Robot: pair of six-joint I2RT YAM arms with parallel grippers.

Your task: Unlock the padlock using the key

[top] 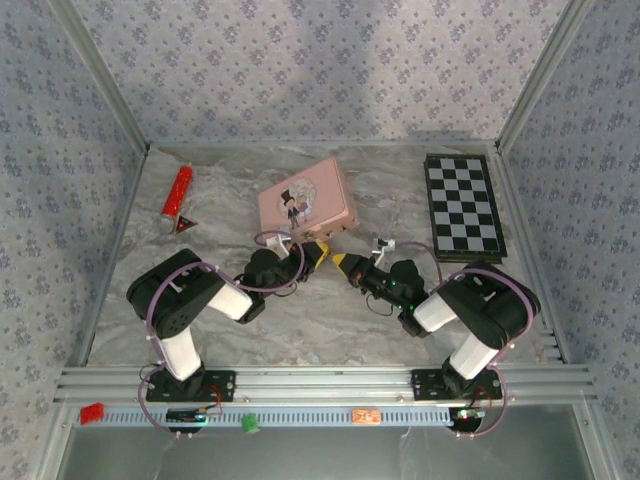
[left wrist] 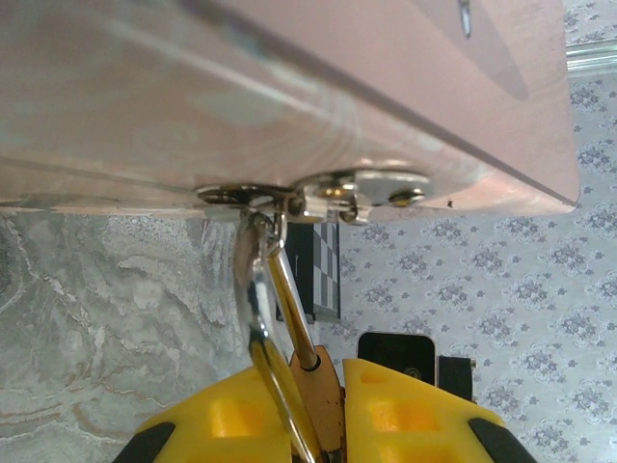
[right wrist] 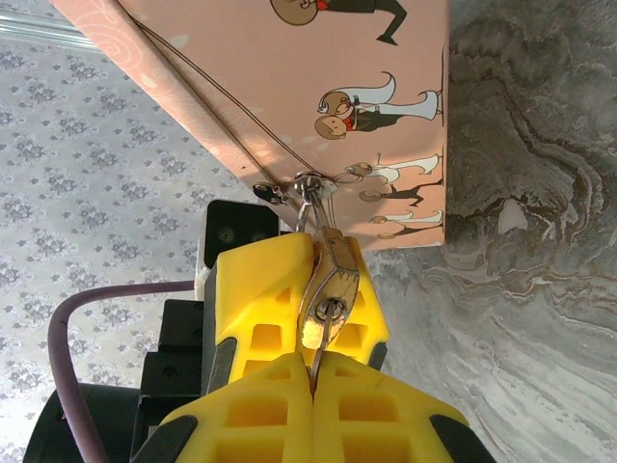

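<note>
While left gripper [left wrist: 321, 424] clamps nearly closed on the padlock [right wrist: 329, 278] body, right gripper [right wrist: 314, 386] is fully closed, its tips pinching a thin metal key [right wrist: 322, 342] that runs into the padlock's end face. Padlock is hooked by its shackle through the hasp [left wrist: 289, 196] on the pink tin's [top: 305, 203] near edge, mid-table [top: 300, 320], between both grippers. Silver ring [left wrist: 251, 289] loops beside the shackle. Shackle released or not: cannot tell.

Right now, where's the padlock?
Centre table in the top view, at the near edge of the pink tin: the padlock hangs from its hasp, clamped in the left gripper.
</note>
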